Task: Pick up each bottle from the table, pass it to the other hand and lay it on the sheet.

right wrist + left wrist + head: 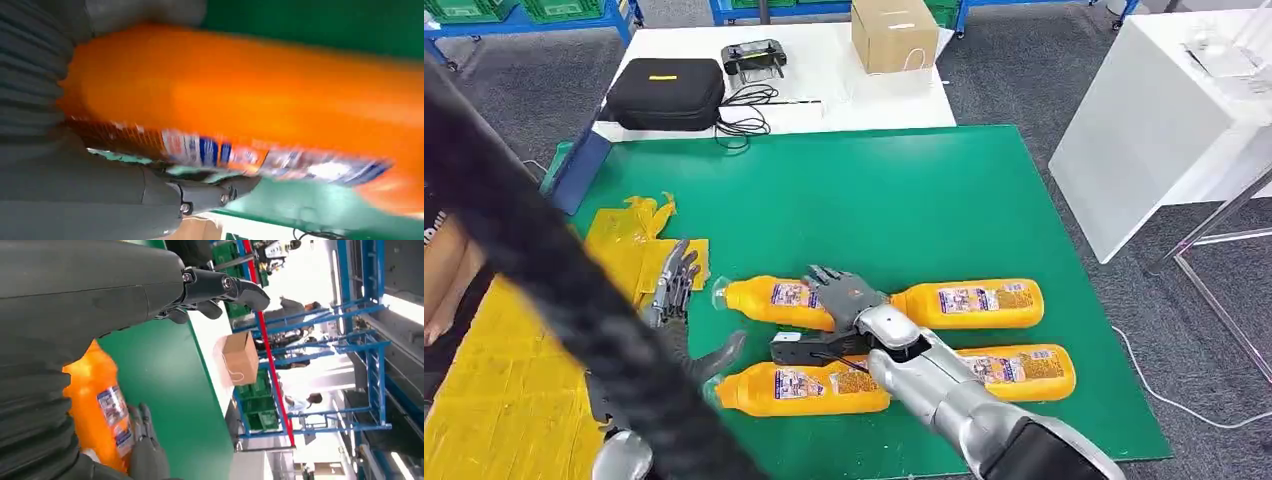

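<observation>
Four orange bottles lie on the green mat [904, 190] in two rows. My right hand [849, 297] reaches over the far-left bottle [769, 298] and wraps its base end; up close that bottle [250, 95] sits against the palm, with the thumb [210, 192] on one side. It still looks level with the far-right bottle [972, 303]. The near-left bottle [799, 388] and near-right bottle [1029, 368] lie under my right forearm. My left hand [674, 283] hovers empty, fingers [225, 287] apart, at the edge of the yellow sheet [514, 400].
A thick black hose [554, 290] crosses the left of the head view. A person [444, 270] stands at the left edge. Behind the mat are a black case [664, 93], a controller [754, 60], cables and a cardboard box [892, 35]. A white table [1164, 130] stands right.
</observation>
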### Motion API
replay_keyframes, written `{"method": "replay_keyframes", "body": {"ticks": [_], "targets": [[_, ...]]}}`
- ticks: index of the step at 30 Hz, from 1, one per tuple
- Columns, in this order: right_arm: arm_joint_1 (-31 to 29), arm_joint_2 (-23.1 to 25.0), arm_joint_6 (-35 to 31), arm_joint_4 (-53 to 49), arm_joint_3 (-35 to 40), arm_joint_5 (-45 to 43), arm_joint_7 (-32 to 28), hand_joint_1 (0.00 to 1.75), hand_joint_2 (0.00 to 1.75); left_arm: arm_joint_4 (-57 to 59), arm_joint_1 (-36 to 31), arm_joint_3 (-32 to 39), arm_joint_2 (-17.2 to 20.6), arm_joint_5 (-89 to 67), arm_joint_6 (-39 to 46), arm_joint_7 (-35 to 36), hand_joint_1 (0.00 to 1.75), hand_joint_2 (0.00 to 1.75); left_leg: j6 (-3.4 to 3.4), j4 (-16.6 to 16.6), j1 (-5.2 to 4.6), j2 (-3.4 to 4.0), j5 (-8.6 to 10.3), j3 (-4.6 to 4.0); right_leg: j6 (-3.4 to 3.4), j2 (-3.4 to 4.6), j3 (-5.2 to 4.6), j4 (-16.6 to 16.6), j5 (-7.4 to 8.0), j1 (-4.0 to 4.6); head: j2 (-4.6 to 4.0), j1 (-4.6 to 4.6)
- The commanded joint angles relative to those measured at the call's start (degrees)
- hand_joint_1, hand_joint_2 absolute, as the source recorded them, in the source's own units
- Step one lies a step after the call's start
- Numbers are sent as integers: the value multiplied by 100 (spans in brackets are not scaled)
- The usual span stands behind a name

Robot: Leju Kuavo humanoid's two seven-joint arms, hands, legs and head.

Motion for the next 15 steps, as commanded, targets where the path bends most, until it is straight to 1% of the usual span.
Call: {"method": "replay_keyframes", "body": {"ticks": [1,3,6,7,8,9,10,12,13,14,15], "targets": [[-435,60,268,913,191,-20,64,175,175,501,-259,-136,-40,49,-21,41,0,175,0,0,5,1,-4,11,-3,-7,16,-8,-1,7,0,0],[-463,62,330,926,162,-42,77,175,175,520,-268,-142,-47,49,-19,41,0,175,0,0,3,-4,0,7,-3,-11,11,-5,0,4,0,0],[-289,35,-247,551,-251,-398,-78,175,175,449,-224,-114,-56,68,-7,43,0,175,0,2,10,-8,-2,7,-5,-17,17,-10,0,12,0,0],[-128,-3,-678,222,-504,-583,-171,175,175,399,-193,-103,-54,66,-5,44,0,175,2,-1,1,-8,2,7,-1,-12,11,-4,-2,2,0,0],[-128,-3,-678,222,-504,-583,-171,175,175,399,-193,-103,-54,66,-5,44,0,175,2,0,7,-10,0,8,-2,-17,16,-9,-2,8,0,0],[108,-38,-1120,-252,-765,-760,-312,175,175,340,-150,-93,-56,64,1,46,0,175,2,0,4,-11,0,6,-1,-16,13,-7,-3,5,0,0],[415,-54,-1407,-833,-1062,-982,-518,175,175,293,-110,-94,-58,54,7,50,0,175,2,1,3,-9,0,5,-1,-13,10,-5,-2,4,0,0],[556,-114,-1332,-1126,-1084,-974,-504,175,175,279,-92,-104,-60,69,3,50,0,175,2,2,4,-9,-3,4,-1,-14,11,-6,-5,5,0,0],[911,-74,-1794,-1715,-1423,-1270,-823,175,175,284,-81,-130,-50,42,20,57,0,175,2,2,2,-5,-2,1,0,-9,7,-4,-3,3,0,0],[1007,-110,-1741,-1861,-1436,-1271,-817,175,175,295,-82,-142,-49,37,26,57,0,175,2,7,13,-3,-13,9,-3,-13,22,-10,-9,15,0,0],[1113,-85,-1858,-2043,-1529,-1385,-919,175,175,305,-80,-148,-47,38,24,57,0,175,1,1,4,-11,-6,7,-1,-17,15,-6,-7,5,0,0]]}}
